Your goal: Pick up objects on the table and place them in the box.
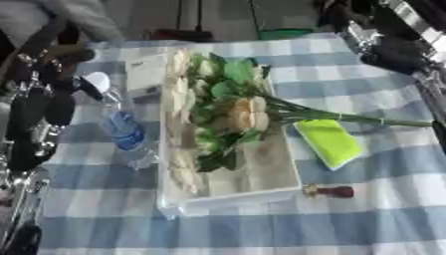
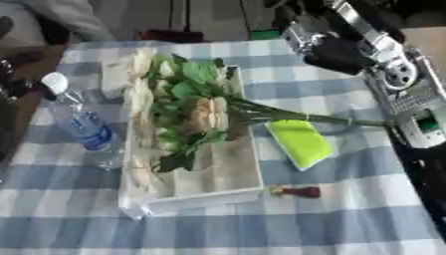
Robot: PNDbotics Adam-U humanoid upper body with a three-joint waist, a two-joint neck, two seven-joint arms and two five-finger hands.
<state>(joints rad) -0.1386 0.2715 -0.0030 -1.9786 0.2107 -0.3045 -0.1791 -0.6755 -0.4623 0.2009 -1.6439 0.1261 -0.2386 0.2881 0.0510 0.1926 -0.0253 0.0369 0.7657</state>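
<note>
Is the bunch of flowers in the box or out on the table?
Partly in: the flowers lie in the box, stems sticking out over its right wall.

The right arm (image 2: 383, 64) enters from the upper right of the frame, black with silver joints, slanting down along the right edge. Its hand (image 2: 335, 50) hangs in the upper right (fingers too dark to read). The left arm (image 1: 35, 114) runs down the left edge, its hand (image 1: 56, 64) equally unclear.
</note>
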